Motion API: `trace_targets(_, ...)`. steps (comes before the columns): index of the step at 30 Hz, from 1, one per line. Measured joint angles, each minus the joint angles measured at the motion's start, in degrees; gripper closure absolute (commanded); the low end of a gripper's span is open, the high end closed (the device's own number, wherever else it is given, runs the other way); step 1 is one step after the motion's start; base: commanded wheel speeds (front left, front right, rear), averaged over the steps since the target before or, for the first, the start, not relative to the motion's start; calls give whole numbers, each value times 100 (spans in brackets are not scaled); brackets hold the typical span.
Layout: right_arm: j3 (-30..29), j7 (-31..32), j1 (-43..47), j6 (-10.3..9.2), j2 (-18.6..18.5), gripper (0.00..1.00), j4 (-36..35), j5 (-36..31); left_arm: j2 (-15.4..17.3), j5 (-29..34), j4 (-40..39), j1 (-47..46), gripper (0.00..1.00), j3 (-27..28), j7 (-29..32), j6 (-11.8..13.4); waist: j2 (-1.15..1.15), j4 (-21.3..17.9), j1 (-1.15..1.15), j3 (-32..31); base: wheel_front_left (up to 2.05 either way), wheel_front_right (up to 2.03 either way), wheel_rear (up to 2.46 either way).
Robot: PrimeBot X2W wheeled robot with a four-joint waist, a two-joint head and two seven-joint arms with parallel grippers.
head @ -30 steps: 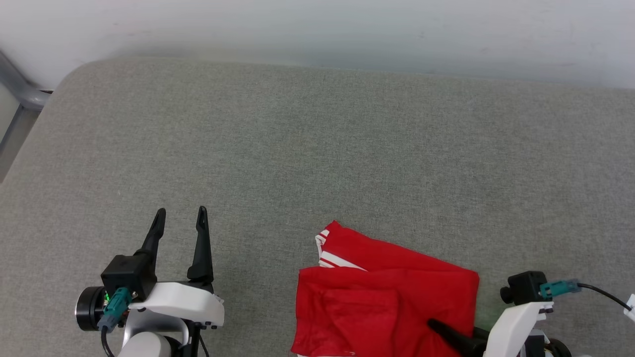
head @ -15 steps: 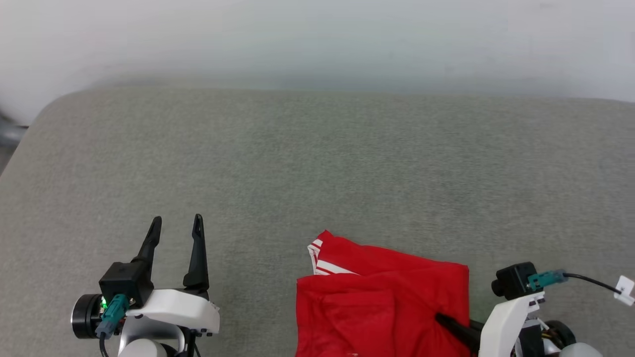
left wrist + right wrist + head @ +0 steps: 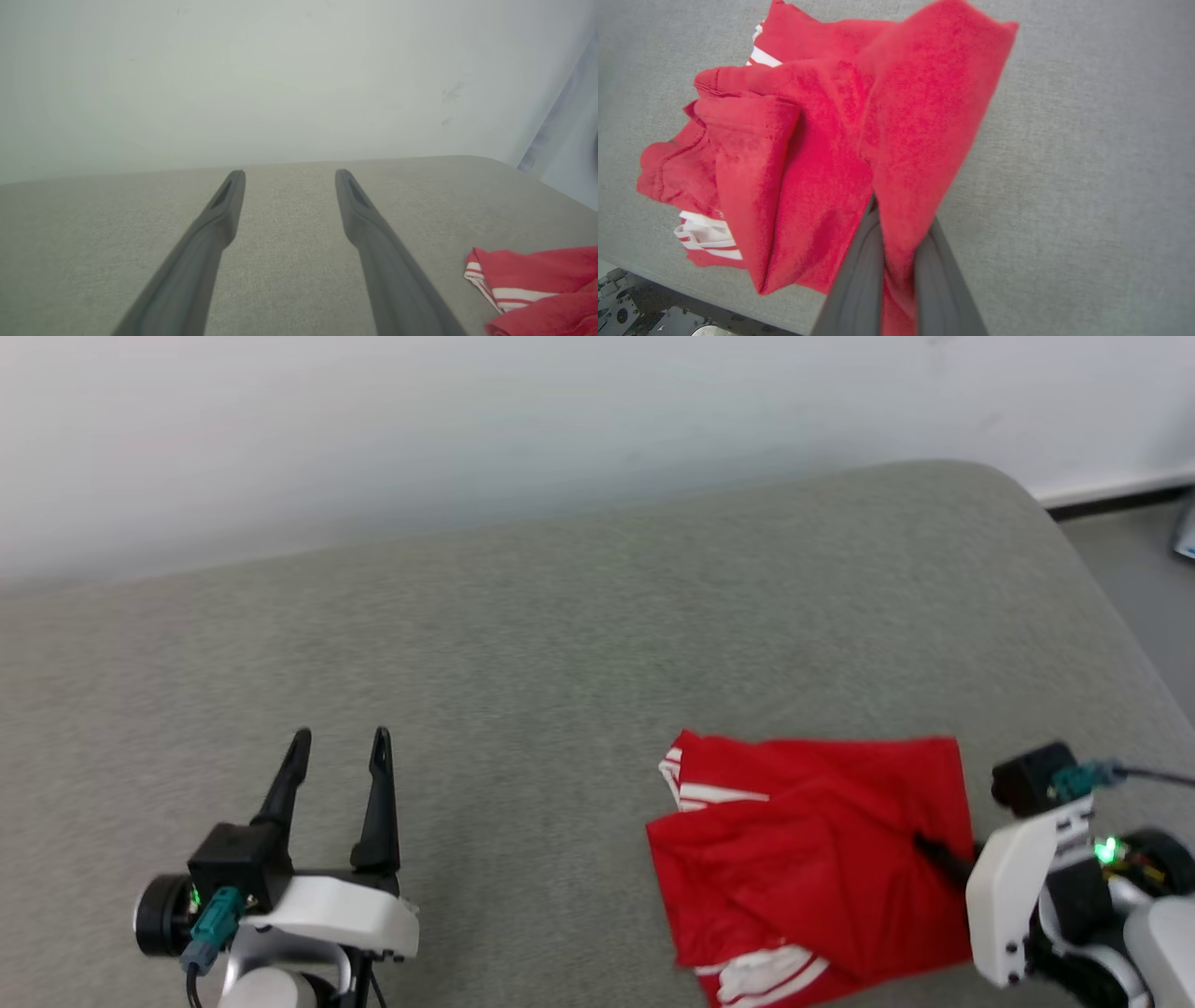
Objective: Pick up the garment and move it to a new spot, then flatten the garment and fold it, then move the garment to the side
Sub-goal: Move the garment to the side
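Red knit T-shirt (image 3: 812,859): soft, light and limp, so it will drape and drag. It lies bunched at the near right of the grey padded bench (image 3: 560,644). The right gripper (image 3: 924,847) is clamped on a fold at its right edge; paired hem corners would probably spread it better. The left gripper (image 3: 341,739) is wide open, empty and well apart. The right wrist view shows cloth pinched between the fingers; in the head view the fingertips are buried. The left wrist view catches the striped trim (image 3: 495,294).
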Motion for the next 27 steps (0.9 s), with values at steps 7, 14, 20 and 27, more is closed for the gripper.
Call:
trace_targets(7, -135, -278, -996, 0, -36, 100, 457, -338, 190, 293, -311, -527, 0, -158, 194, -29, 0, -676, 0, 559, 0, 0, 0)
trace_targets(14, -456, -933, -2090, 0, -43, 100, 1249, -565, 404, 587, -733, -1140, 0, -337, 480, -122, 0, -1074, 1, 1412, 0, 0, 0)
trace_targets(20, -1051, -1502, -2844, 0, -221, 100, 2119, -600, 560, 805, -1162, -1536, 0, -441, 746, -165, 0, -1195, 1, 2141, 0, 0, 0)
trace_targets(27, -1566, -2097, -3526, 0, -436, 100, 2969, -764, 705, 970, -1561, -1941, 0, -492, 990, -208, 0, -1119, 1, 2898, 0, 0, 0)
